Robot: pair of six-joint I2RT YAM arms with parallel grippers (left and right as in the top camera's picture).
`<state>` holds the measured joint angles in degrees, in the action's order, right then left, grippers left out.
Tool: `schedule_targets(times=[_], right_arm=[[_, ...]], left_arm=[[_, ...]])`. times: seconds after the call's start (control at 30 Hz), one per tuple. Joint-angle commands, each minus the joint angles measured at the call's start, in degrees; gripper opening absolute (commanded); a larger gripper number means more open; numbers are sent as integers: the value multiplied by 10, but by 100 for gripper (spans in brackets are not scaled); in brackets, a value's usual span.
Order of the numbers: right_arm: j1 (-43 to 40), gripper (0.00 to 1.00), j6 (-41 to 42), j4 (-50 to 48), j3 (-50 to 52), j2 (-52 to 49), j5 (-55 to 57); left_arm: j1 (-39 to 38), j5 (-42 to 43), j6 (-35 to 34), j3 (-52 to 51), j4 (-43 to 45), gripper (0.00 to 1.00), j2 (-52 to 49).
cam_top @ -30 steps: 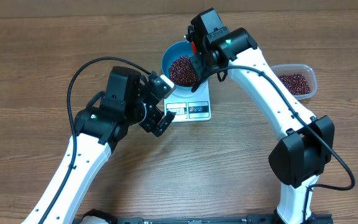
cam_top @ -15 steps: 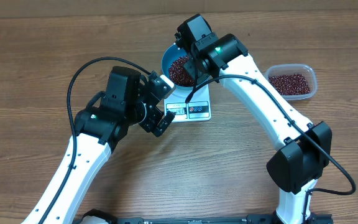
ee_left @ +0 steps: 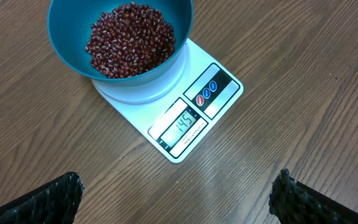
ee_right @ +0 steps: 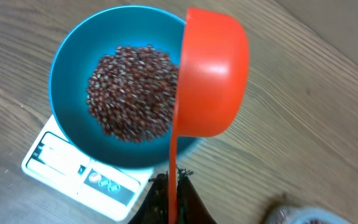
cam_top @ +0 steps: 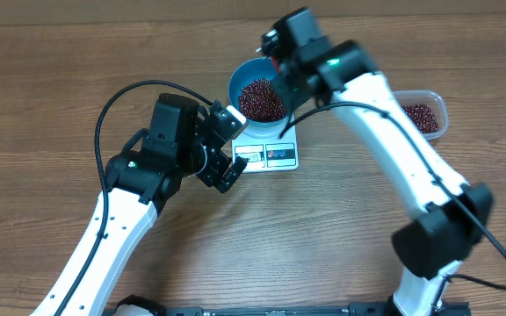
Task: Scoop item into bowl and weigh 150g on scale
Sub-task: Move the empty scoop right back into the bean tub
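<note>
The right gripper (ee_right: 173,186), clamped on the scoop (ee_right: 213,74) handle, holds it tipped over the bowl (ee_right: 67,81) to add beans (ee_right: 132,93). The left gripper (ee_left: 179,199) hangs wide open and empty, its camera facing the scale (ee_left: 216,93).

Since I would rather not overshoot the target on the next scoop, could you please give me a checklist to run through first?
1. Blue bowl sits on the scale: ok.
2. Display reads 145, under target: not ok.
3. Right pincer shut on orange scoop handle: ok.
4. Scoop emptied: cannot tell, mouth faces away.
5. Left pincer open, clear of scale: ok.
6. Clear tub holds more beans: ok.
</note>
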<state>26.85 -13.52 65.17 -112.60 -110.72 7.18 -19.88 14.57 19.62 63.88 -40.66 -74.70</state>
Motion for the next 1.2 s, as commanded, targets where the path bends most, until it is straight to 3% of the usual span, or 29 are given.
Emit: schedule_targets(times=[0.0, 0.3, 0.47, 1.17], right_arm=[[-62, 4, 4, 23, -19, 76, -60], [-277, 4, 52, 148, -18, 125, -75], [-353, 4, 51, 166, 15, 125, -101], [-368, 4, 51, -1, 248, 119, -85]], left_arm=[[-4, 1, -5, -1, 2, 100, -2], [-4, 1, -5, -1, 2, 100, -2], [-4, 1, -5, -1, 2, 100, -2], [-4, 1, -5, -1, 2, 99, -2]])
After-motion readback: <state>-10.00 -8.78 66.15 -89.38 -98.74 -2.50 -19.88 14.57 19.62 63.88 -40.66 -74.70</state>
